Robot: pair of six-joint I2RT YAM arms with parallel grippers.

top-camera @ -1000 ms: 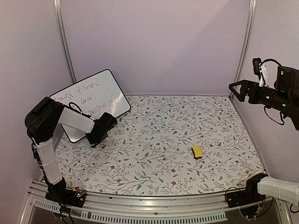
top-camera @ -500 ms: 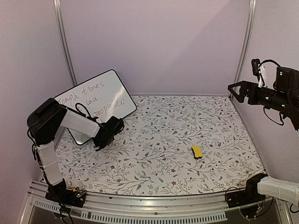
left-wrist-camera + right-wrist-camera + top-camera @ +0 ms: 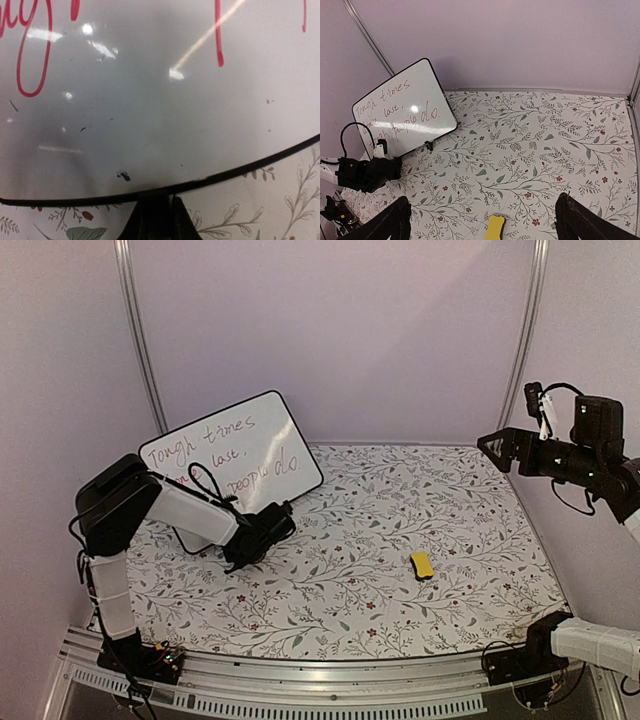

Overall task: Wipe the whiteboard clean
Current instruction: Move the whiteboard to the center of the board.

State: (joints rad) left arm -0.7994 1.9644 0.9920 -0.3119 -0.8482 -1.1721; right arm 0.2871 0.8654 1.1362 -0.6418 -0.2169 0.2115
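Note:
The whiteboard (image 3: pixel 235 455) stands tilted at the back left of the table, with red handwriting on its face. My left gripper (image 3: pixel 262 530) is shut on its lower black frame; in the left wrist view the jaws (image 3: pixel 167 197) pinch that edge, and the board's face (image 3: pixel 160 100) fills the view. My right gripper (image 3: pixel 490 445) hangs high at the far right, open and empty. From the right wrist view (image 3: pixel 482 198) the whiteboard (image 3: pixel 405 107) shows at the upper left.
A small yellow eraser (image 3: pixel 422 565) lies on the flower-patterned table cover, right of centre, and shows at the bottom of the right wrist view (image 3: pixel 495 227). Pale walls and metal posts (image 3: pixel 140 335) close in the table.
My left arm has pulled the whiteboard to the right, toward the table's middle, still gripping its lower edge. The right gripper has drifted slightly left and stays open.

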